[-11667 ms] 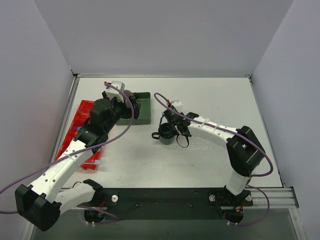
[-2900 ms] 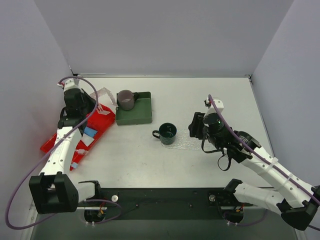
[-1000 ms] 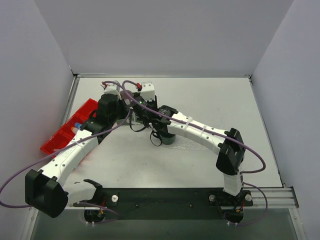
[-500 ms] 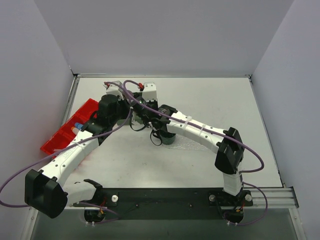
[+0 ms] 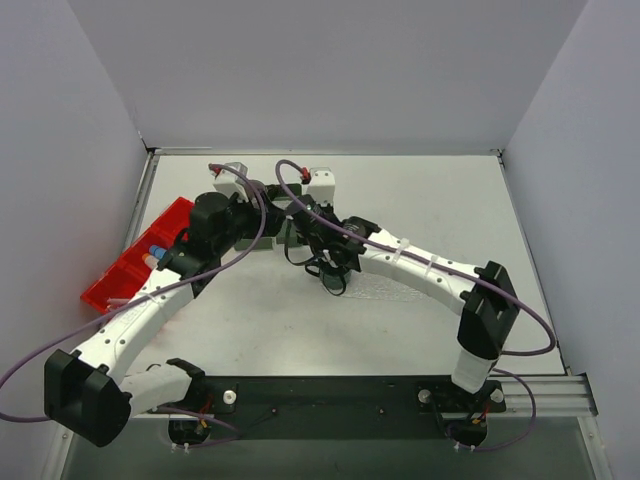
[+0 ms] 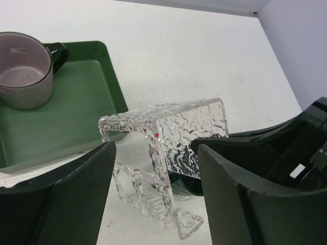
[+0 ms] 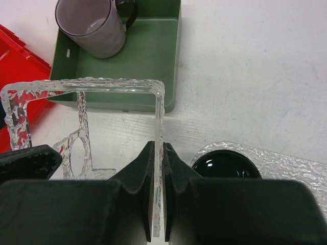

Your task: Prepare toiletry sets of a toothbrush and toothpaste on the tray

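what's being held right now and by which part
The right gripper pinches the clear textured stand by one thin end wall; the left gripper is open around it.

In the top view, we find the green box (image 7: 148, 56) and dark mug (image 7: 225, 166) hidden beneath the arms (image 5: 410, 258). The right wrist view crops the tray (image 7: 291, 166) and red bin (image 7: 18, 56).

No writing, brand, number or sign can be read in any view. The only label-like marks are a small white rectangle on the outer wall of the green box (image 7: 148, 61) and a small white patch on the black housing (image 6: 286, 153) at the right edge of the left wrist view. Both are too small to show characters. A faint cross-like mark sits inside the grey mug (image 6: 23, 71); whether it is print or a reflection cannot be told.
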`<move>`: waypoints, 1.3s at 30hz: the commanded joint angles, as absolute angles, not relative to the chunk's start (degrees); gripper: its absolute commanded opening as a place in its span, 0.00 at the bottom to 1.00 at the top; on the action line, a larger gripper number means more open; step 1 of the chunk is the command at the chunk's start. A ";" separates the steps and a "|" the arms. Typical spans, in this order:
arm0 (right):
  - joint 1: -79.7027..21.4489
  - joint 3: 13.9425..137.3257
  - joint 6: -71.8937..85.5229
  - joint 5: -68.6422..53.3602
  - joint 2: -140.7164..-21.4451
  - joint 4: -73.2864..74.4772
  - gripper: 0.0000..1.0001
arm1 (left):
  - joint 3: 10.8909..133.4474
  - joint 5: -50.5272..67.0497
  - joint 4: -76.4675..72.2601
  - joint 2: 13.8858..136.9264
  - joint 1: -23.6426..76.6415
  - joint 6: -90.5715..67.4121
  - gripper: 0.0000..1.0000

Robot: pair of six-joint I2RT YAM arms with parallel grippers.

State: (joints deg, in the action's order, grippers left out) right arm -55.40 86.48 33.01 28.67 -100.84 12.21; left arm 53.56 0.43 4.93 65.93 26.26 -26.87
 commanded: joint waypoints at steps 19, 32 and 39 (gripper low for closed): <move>-42.20 58.02 33.93 7.75 -67.86 -11.77 0.00 | 52.82 37.25 -21.16 65.38 17.75 -35.50 0.81; -36.57 49.75 36.38 -8.17 -55.73 -19.60 0.00 | 53.35 50.01 -31.81 72.86 21.88 -45.88 0.80; -35.16 48.34 37.97 -11.51 -54.58 -21.97 0.00 | 53.00 50.71 -34.26 73.65 23.03 -48.16 0.74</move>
State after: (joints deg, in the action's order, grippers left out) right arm -35.94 48.25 36.27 -7.88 -56.25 -14.48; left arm 52.73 48.36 -27.70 73.25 22.59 -45.52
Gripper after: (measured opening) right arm 0.024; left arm 0.759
